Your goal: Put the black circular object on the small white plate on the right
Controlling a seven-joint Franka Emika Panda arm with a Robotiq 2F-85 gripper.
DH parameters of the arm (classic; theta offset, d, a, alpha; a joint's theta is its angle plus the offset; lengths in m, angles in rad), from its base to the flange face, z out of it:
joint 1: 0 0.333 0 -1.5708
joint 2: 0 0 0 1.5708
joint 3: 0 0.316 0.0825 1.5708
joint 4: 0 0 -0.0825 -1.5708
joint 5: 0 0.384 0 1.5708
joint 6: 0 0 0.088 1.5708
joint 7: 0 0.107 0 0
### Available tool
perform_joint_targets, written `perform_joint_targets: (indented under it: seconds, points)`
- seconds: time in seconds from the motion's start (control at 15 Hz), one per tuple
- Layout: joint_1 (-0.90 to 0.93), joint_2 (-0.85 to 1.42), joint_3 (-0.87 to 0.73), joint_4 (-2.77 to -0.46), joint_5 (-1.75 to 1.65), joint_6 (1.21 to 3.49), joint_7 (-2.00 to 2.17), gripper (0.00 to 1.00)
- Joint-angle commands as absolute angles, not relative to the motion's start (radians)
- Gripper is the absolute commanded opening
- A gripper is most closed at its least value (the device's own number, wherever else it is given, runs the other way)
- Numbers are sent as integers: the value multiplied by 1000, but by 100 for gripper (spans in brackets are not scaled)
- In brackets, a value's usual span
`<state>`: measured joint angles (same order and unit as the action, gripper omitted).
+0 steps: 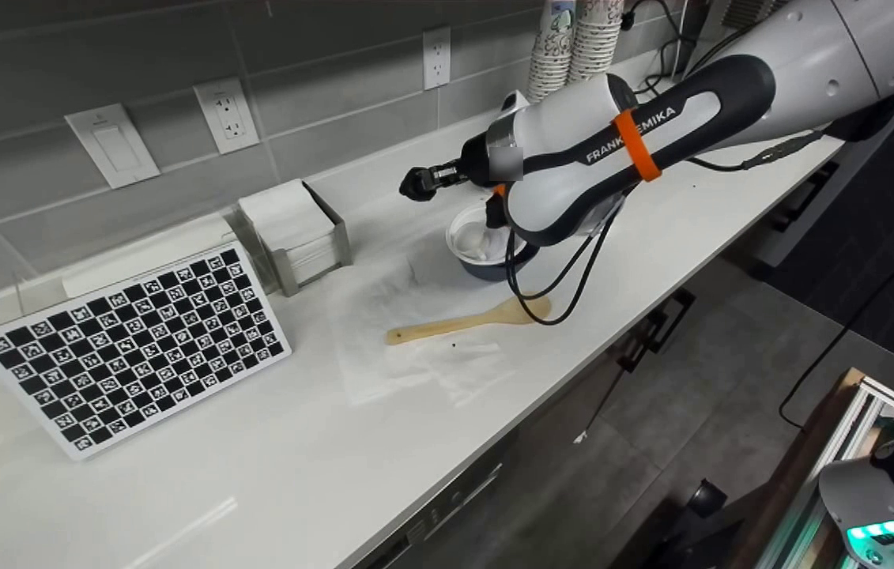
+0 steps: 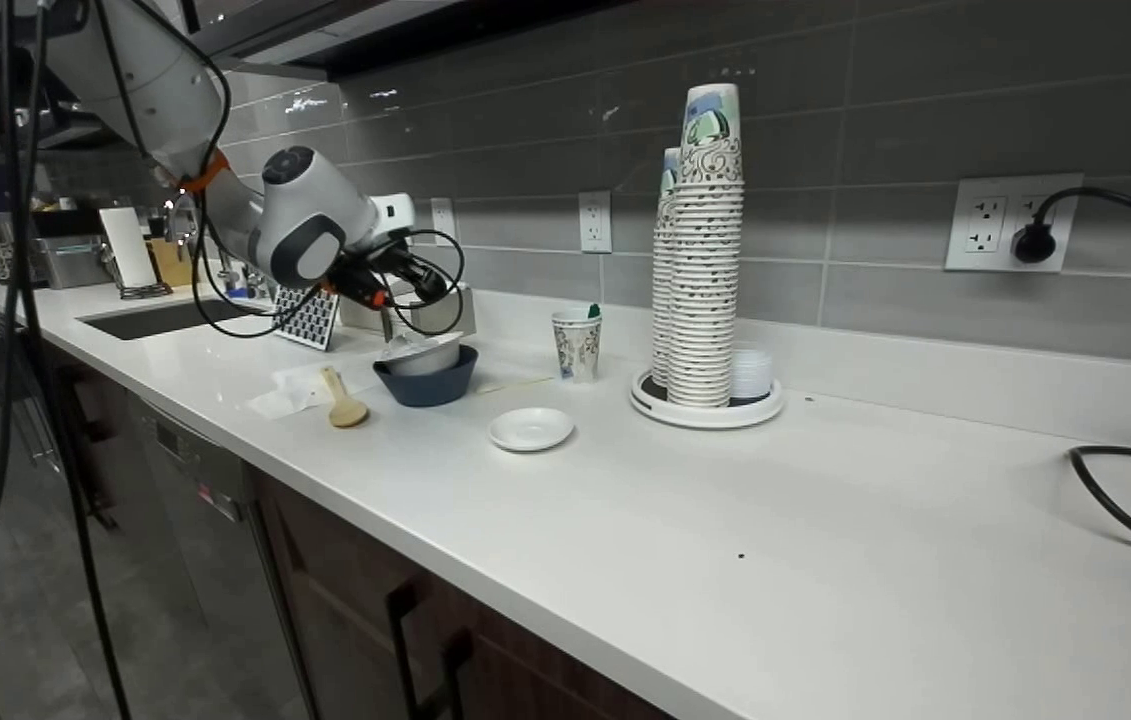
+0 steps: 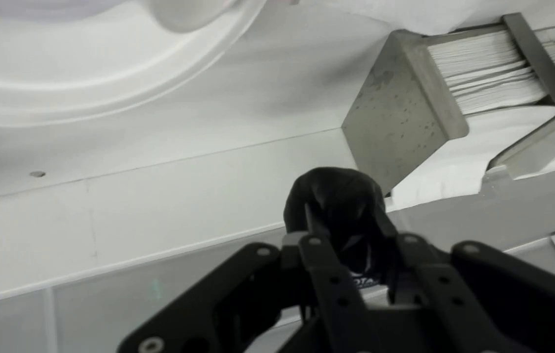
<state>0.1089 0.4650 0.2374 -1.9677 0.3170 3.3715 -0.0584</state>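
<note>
Bowl (image 2: 430, 389) near plate (image 2: 531, 430), spoon (image 2: 348, 413), cup stacks (image 2: 705, 290)

The gripper (image 3: 348, 215) pinches a black circular object (image 3: 330, 189) between its tips.
At left in the wrist view a white bowl (image 3: 110, 95) shows in part; at right stands a metal napkin holder (image 3: 400, 108) packed with white napkins (image 3: 488, 73), and grey wall tile (image 3: 135, 279) lies behind the gripper.

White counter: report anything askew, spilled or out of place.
Crumpled thin white paper lies beside, and apparently under, the pale wooden spoon, looking discarded, with a tiny dark speck nearby. A round white bowl appears tilted rather than level inside the dark blue bowl.
</note>
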Motion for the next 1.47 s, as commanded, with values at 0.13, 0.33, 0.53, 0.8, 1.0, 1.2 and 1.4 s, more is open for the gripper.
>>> perform_joint_targets:
  seconds: [0.13,0.33,0.53,0.8,1.0,1.2,1.4]
  points:
    - [327,159,-143,-2236,440,3229,-105,6]
    - [427,31,-345,-2352,292,3025,-10,6]
    - [396,-18,-429,-2395,39,2860,185,6]
    - [347,54,-528,-2339,-229,2887,491,6]
    - [366,47,-534,-2307,-273,2690,609,6]
    - [214,48,-321,-2279,-199,2614,597,6]
    - [137,81,-218,-2226,-274,2597,707,6]
